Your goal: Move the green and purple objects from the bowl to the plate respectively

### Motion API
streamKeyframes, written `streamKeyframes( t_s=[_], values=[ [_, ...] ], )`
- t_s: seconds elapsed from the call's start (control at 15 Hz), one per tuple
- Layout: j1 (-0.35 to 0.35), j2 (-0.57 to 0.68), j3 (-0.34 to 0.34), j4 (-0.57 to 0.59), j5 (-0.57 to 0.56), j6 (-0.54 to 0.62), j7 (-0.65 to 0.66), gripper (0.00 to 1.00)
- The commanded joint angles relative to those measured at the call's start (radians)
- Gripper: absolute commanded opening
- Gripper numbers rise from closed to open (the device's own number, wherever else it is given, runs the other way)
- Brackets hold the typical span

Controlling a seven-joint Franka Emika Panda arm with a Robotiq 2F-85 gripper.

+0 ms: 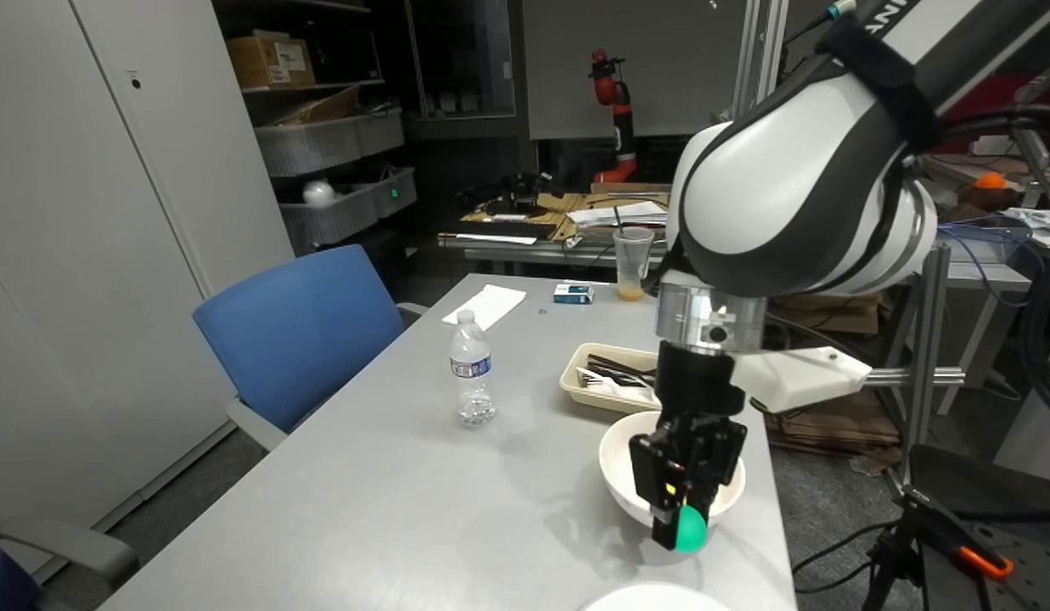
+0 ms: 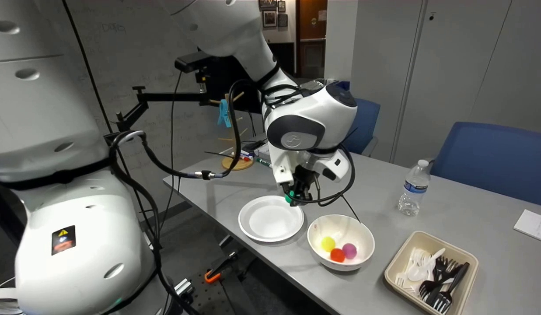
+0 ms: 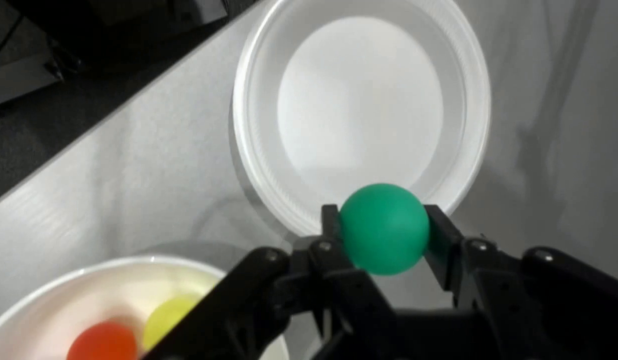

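I have the jaws clamped on the green ball (image 3: pixel 383 230), and in the wrist view the middle of the plate (image 3: pixel 361 100) lies on its far side, slightly left, my likely heading.

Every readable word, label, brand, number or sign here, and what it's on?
"AN", then a cut-off letter: arm.
Yellow warning triangle, no legible words: sticker on the arm.
Round emblem, no legible letters: arm.
Too small or blurred to read: bottle label, small box, carton label.
Too faint: whiteboard writing.
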Motion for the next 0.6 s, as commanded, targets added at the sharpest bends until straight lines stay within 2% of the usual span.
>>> streamKeyframes(
  t_s=[0.0,0.27,0.53],
  values=[
    [0.035,-0.021,0.024,-0.051,0.074,-0.017,-0.045,0.18],
    [0.071,0.034,0.056,-0.087,0.155,0.024,-0.054,0.18],
    [0.100,0.098,0.092,-0.112,0.233,0.121,-0.059,0.18]
  ],
)
